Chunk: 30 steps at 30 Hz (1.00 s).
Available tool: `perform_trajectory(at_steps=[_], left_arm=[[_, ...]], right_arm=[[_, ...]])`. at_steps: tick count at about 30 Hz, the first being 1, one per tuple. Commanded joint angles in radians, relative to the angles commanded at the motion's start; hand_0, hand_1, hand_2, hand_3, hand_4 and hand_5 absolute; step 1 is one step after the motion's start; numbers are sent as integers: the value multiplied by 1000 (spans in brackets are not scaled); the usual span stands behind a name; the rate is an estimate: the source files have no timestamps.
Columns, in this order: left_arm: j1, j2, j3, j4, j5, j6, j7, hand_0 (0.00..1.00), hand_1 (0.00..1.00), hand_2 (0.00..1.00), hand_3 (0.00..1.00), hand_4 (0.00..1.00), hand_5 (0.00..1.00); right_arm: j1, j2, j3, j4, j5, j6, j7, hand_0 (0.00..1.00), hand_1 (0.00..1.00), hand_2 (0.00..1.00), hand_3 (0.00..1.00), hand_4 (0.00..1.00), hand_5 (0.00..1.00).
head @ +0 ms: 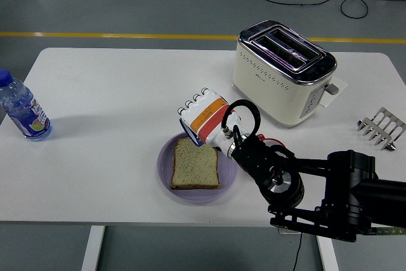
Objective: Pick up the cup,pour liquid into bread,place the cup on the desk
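Observation:
A slice of brown bread (196, 163) lies on a purple plate (228, 169) near the table's front edge. My right hand (200, 117), white with orange and red bands, is shut on a dark blue cup (189, 134). It holds the cup tipped over, just above the bread's far edge. The hand hides most of the cup; only a dark edge shows below the fingers (193, 102). No liquid can be made out. The black right arm (317, 188) comes in from the lower right. The left arm is out of view.
A cream toaster (285, 68) stands behind my hand at the back right. A water bottle (22, 112) stands at the left edge. A metal rack (380, 128) lies at the right edge. Cables lie on the floor beyond the table.

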Motion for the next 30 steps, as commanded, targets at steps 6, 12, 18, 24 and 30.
perform_trajectory(at_steps=[6, 12, 18, 24, 30], left_arm=[[6, 0, 7, 1, -2, 0, 0, 648, 591, 589, 526, 300, 761], [11, -2, 13, 2, -3, 0, 1, 648, 592, 590, 526, 298, 760], [13, 0, 11, 1, 1, 0, 0, 648, 592, 589, 526, 298, 763], [20, -1, 11, 2, 5, 0, 0, 648, 592, 589, 526, 296, 761], [21, -2, 9, 2, 13, -1, 0, 646, 592, 590, 525, 294, 760]], right_arm=[[-25, -9, 32, -18, 8, -50, 0, 439, 432, 576, 560, 579, 2], [-75, -38, 132, -20, 38, -204, 0, 412, 429, 577, 557, 589, 2], [-147, -127, 282, 64, 204, -362, 0, 413, 438, 583, 553, 612, 2], [-292, -201, 471, 178, 440, -573, 58, 420, 442, 585, 553, 616, 2], [-440, -220, 637, 271, 686, -603, 237, 432, 443, 585, 552, 621, 2]])
